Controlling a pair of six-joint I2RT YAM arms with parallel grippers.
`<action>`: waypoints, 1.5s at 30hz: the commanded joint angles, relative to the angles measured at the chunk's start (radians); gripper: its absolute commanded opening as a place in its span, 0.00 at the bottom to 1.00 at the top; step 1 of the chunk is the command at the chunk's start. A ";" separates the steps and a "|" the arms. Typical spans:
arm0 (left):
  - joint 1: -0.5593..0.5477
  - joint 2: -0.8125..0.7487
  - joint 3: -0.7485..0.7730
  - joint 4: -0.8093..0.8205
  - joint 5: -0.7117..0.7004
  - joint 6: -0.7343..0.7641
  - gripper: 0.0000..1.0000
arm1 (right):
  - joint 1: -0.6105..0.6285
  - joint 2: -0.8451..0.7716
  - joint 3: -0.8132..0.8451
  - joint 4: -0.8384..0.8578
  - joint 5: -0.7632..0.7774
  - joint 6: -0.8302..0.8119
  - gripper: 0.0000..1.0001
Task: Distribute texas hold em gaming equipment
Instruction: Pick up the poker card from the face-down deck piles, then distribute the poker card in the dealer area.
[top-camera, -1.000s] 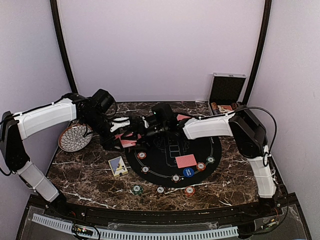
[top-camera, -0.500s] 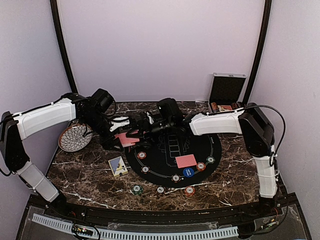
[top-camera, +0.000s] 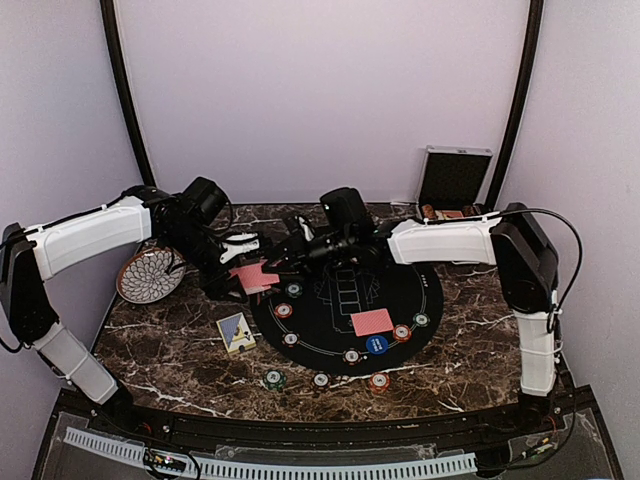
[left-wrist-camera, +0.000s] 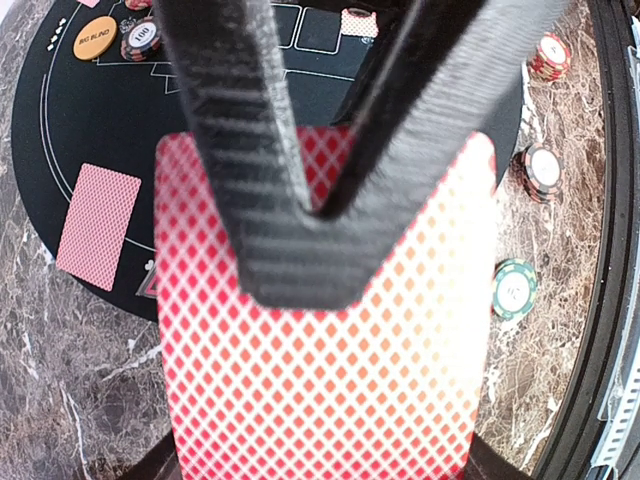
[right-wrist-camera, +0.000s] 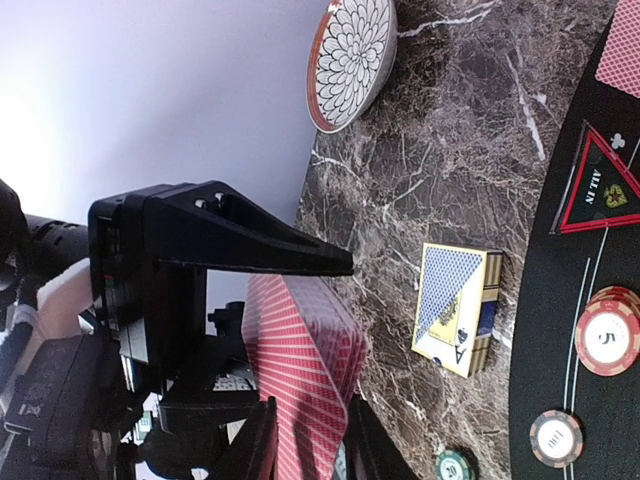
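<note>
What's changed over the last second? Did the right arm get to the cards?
The right arm swung back and rightward while the right pincer stood wide open around the edge of the red cards; a firm grip isn't clear. The left pincer stayed shut on those cards. The single card on the mat, chips and plate did not move.

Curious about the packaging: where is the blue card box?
In the top view the blue card box lies on the marble table, left of the black mat, nearer the front edge than the patterned plate.
</note>
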 joint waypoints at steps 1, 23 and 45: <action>0.002 -0.045 0.011 -0.008 0.012 0.007 0.00 | -0.007 -0.038 -0.003 0.033 -0.031 0.007 0.19; 0.000 -0.054 -0.006 -0.010 0.001 0.010 0.00 | -0.098 -0.135 -0.052 -0.047 -0.050 -0.056 0.00; 0.001 -0.064 -0.013 -0.025 0.007 0.008 0.00 | -0.205 0.217 0.210 -0.085 0.042 -0.098 0.00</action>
